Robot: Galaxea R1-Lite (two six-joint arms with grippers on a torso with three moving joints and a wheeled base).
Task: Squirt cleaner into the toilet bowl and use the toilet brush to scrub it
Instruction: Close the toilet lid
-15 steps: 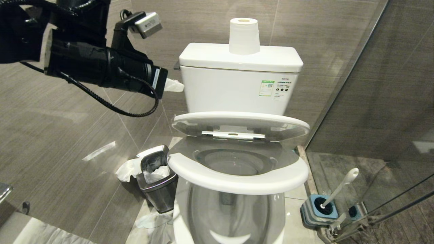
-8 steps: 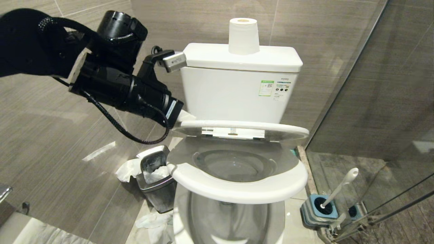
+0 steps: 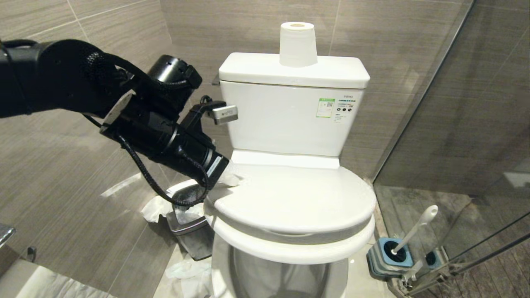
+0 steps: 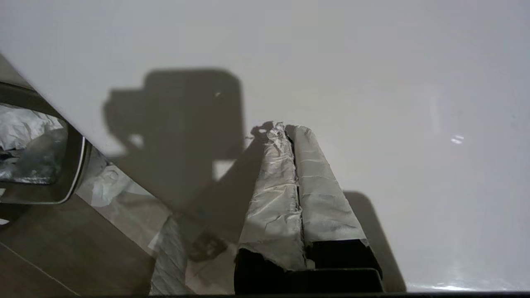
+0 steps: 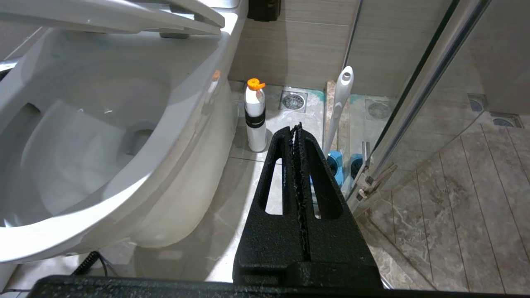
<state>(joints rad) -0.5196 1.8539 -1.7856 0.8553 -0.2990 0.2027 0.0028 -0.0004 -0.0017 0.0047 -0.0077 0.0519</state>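
The toilet bowl [image 5: 83, 124] sat under its lid [image 3: 290, 194], where my left pincer [image 3: 232, 180], pressed shut and empty, could slip off the glossy plastic.

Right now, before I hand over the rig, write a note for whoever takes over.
Left tool: shut, empty, tips resting on the lid at its left rear edge.
Right tool: shut, empty, parked low beside the toilet bowl.
Toilet brush: standing in its holder on the floor to the right.
White bottle with orange cap: on the floor beside the bowl.
Under way: lid and seat coming down.
Left: check that the bowl was scrubbed.
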